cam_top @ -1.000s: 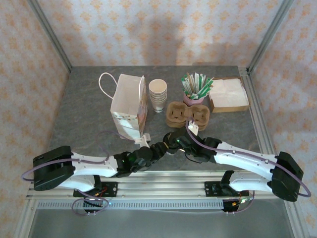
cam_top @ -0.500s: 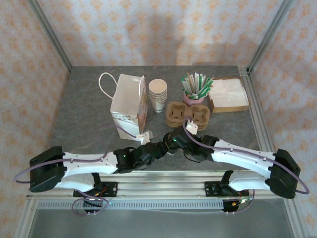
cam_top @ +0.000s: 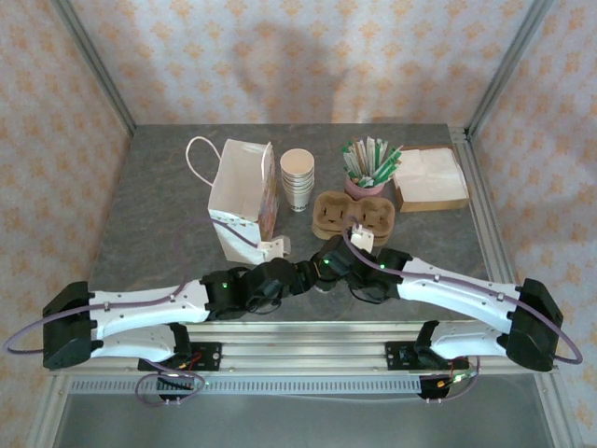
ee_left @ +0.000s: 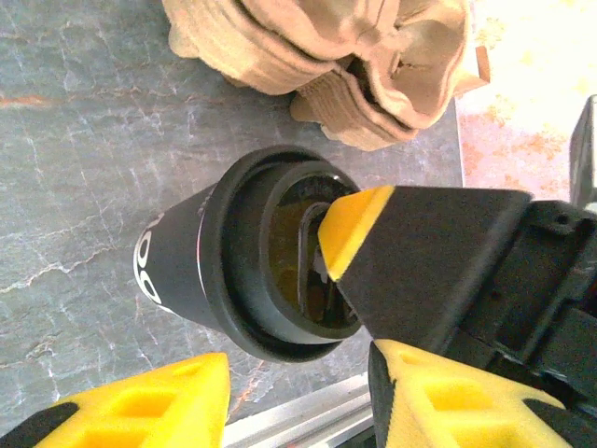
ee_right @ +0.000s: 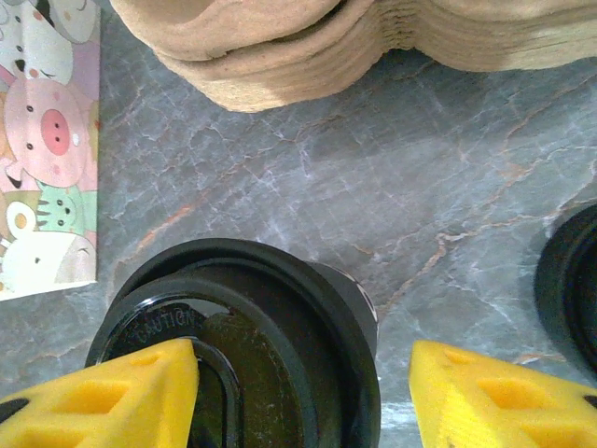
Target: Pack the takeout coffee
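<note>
Far left on the grey worktop (cam_top: 159,215) stands the white paper bag (cam_top: 241,191), mouth open, cord handle flopped out to its left, cartoon pigs and other animals printed down its side. Next along, a stack of lidless cups (cam_top: 298,177) just beside the bag. Then come the brown pulp cup carriers (cam_top: 353,215), a pink pot (cam_top: 366,166) stuffed with green-and-white sticks behind them, and a tray of napkins (cam_top: 429,179) at the far right. Front and centre, both arms reach in and meet just short of the carriers. The takeout coffee (ee_left: 280,252) stands on the worktop beneath them, near the front rail. The left claw (ee_left: 297,359) is spread, its yellow fingers (ee_left: 140,411) short of the cup, not pinching it. The right claw (ee_right: 303,355) is spread too. One finger (ee_right: 103,397) lies over the black lid, and the other hangs clear above bare stone, so nothing is gripped. That finger covers part of the lid from above. A second black round thing (ee_right: 571,285) peeks in on the right, and I can't tell what it is. "CAUTION" is embossed on the lid. The white marks on the cup's dark side are unreadable.
</note>
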### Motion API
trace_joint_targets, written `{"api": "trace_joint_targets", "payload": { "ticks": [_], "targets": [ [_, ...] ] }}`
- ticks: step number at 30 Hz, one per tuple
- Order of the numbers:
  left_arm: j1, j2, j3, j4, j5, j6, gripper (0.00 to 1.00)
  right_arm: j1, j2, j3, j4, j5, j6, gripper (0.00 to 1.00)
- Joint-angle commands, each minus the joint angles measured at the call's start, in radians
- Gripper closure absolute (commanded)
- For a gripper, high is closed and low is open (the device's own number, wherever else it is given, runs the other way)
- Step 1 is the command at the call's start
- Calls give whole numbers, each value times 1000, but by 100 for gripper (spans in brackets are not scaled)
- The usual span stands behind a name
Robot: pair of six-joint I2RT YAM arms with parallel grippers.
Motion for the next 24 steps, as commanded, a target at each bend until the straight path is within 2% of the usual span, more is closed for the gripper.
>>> {"api": "trace_joint_targets", "payload": {
  "ticks": [1,7,11,14,15,16,18,21,24],
  "targets": [
    [7,-41,44,-123,-32,74,55,1,-9,33,-145,43,-46,36],
    [7,-103,80,-227,-84,158,54,-1,-9,136,-221,118,-185,22],
    [11,-159,85,-268,-117,214,54,-1,-59,214,-234,186,-328,19],
    [52,-205,76,-284,-84,261,54,-1,-105,272,-207,199,-430,22],
    [78,-220,72,-291,-66,270,54,-1,-122,275,-181,198,-457,33],
    [106,-242,66,-294,-46,282,55,-1,-150,266,-143,171,-511,39],
    [138,-282,64,-306,-37,311,55,-1,-216,223,-20,75,-705,48],
    [151,-340,81,-347,-65,365,54,-3,-289,173,74,62,-1015,48],
    [162,-394,93,-387,-108,437,54,-34,-272,178,27,74,-1363,49]
  ]
}}
